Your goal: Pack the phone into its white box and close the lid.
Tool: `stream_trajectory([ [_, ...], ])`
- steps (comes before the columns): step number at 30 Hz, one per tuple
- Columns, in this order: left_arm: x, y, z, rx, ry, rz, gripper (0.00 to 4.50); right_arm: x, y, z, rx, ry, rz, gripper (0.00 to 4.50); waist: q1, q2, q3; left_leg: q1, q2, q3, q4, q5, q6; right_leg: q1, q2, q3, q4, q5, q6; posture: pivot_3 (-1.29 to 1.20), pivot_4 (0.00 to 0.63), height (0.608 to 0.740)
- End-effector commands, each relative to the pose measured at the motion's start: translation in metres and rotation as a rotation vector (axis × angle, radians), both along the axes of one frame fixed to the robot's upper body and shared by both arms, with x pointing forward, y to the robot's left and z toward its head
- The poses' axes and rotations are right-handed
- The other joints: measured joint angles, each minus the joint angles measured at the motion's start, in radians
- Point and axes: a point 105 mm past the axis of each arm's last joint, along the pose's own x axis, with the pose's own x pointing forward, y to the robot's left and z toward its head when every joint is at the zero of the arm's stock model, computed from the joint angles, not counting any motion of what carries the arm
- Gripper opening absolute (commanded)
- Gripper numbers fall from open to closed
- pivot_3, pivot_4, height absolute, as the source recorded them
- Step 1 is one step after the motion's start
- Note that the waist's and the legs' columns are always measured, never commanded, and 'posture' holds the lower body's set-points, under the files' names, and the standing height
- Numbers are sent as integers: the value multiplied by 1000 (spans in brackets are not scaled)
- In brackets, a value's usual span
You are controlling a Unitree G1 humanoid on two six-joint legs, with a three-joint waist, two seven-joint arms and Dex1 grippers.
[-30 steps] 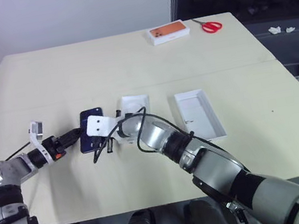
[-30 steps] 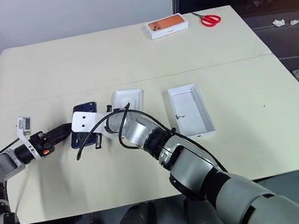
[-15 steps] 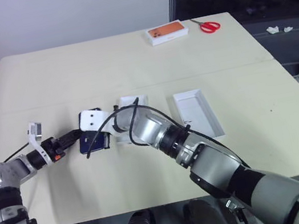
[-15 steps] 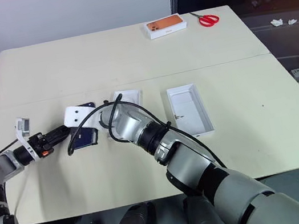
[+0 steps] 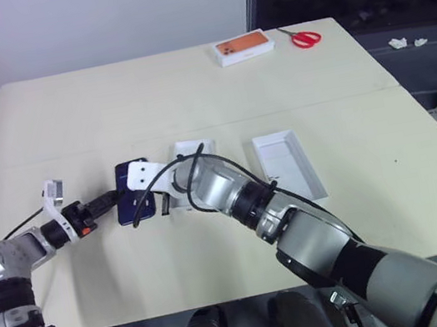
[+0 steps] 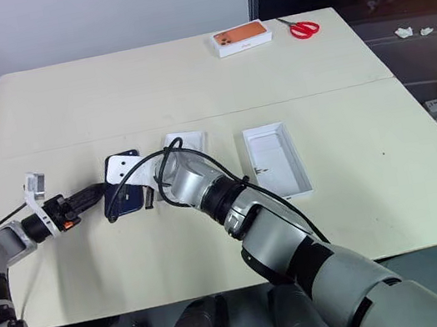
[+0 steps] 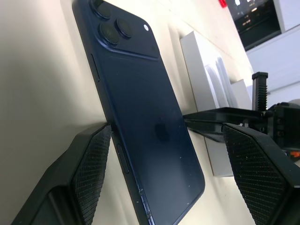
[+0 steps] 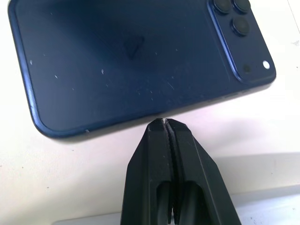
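Note:
The dark navy phone point(image 5: 134, 202) lies back up on the table, its camera cluster at the far end. My left gripper point(image 7: 164, 140) is open, with its fingers by the middle of the phone's left long edge. My right gripper point(image 8: 164, 123) is shut, its tips against the phone's long edge on the side toward the white tray. To the right, a shallow white cardboard rectangle point(image 5: 288, 165) lies open side up. I cannot tell whether it is the white box or the lid.
A white tray point(image 5: 191, 149) stands just right of the phone, partly behind my right arm. An orange-topped box point(image 5: 245, 47) and red scissors point(image 5: 308, 36) lie at the table's far edge.
My right wrist has tilted above the phone while its shut tips stay by the phone's edge. The phone and my left gripper have kept their place.

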Motion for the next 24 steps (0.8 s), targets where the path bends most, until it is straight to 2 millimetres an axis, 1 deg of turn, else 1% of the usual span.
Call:
stream_trajectory([
  [1, -5, -20, -29, -31, 116, -30, 3952, -18, 22, 3, 31, 18, 65, 77, 1, 1, -1, 0, 0, 0, 0, 0, 0, 0, 0, 0, 0, 0, 0, 0, 150, 740],
  [4, -4, -39, -28, -101, 128, -55, 3952, -21, 24, 2, 34, 22, 75, 77, 5, 4, -5, 0, 0, 0, 0, 0, 0, 1, 0, 0, 0, 0, 0, 0, 150, 740],
  [6, -7, -45, -26, -115, 136, -73, 3952, -19, 22, 2, 31, 17, 71, 77, 5, 4, -5, 1, 0, 0, 0, 0, 0, 1, 0, 0, 0, 0, 0, 0, 150, 740],
  [10, -11, -46, -25, -87, 154, -85, 3952, -16, 19, 0, 22, 8, 68, 77, 3, 4, -6, 1, 0, 0, 0, 0, 0, 1, 0, 0, 0, 0, 0, 0, 150, 740],
  [12, -11, -47, -20, -107, 157, -89, 3952, -15, 18, -1, 17, 3, 67, 77, 3, 4, -6, 1, 0, 0, 0, 0, 0, 1, 0, 0, 0, 0, 0, 0, 150, 740],
  [17, -12, -61, -18, -130, 171, -130, 3952, -14, 18, 2, 24, -1, 62, 77, 3, 4, -6, 1, 0, 0, 0, 0, 0, 1, 0, 0, 0, 0, 0, 0, 150, 740],
  [21, -11, -60, -20, -108, 190, -116, 3952, -13, 18, 2, 26, -6, 62, 77, 5, 4, -6, 1, 0, 0, 0, 0, 0, 2, 0, 0, 0, 0, 0, 0, 150, 740],
  [24, -8, -49, -24, -27, 223, -62, 3952, -13, 16, 0, 20, -8, 62, 77, 6, 4, -7, 2, -1, 0, 0, 0, 0, 2, 0, 0, -1, 0, 0, 0, 150, 740],
])
